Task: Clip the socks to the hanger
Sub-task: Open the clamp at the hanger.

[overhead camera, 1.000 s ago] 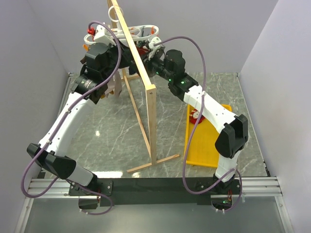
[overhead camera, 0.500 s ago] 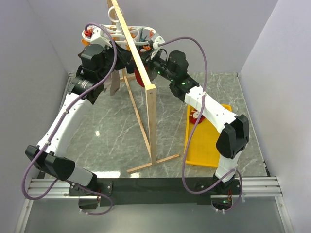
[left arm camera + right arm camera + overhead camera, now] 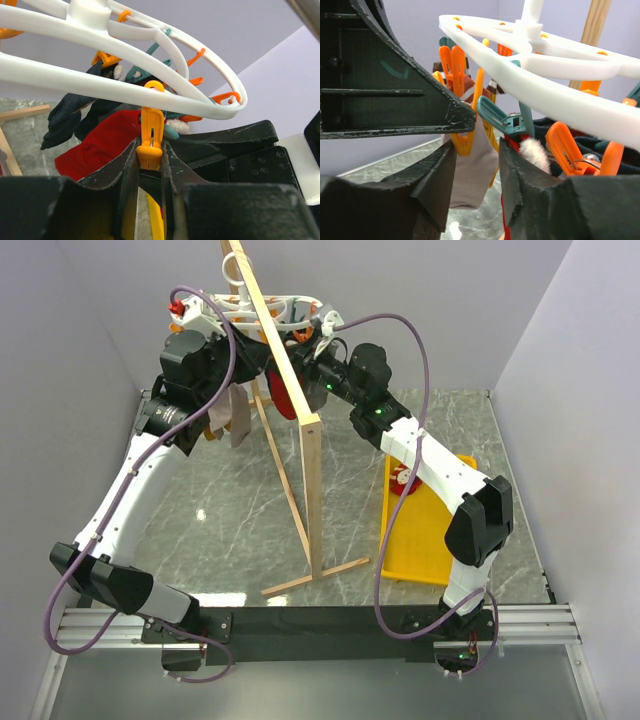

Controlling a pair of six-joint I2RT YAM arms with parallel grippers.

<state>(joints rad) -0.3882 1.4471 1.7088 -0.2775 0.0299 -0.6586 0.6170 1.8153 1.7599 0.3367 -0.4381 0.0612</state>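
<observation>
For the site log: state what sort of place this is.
Probably a robotics test cell: plain grey walls box in a marble-patterned table, and the arm bases sit on a metal rail.

Left arm (image 3: pixel 130 490) and right arm (image 3: pixel 432 468): white links, black joints, purple cables (image 3: pixel 402 336). The left tool (image 3: pixel 150 165) is scuffed black.

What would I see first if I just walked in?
The white hanger full of orange and teal clips, up high on the wooden rack, with both robot arms reaching to it. The left gripper pinches an orange clip, and a bright red sock hangs under the hanger.
</observation>
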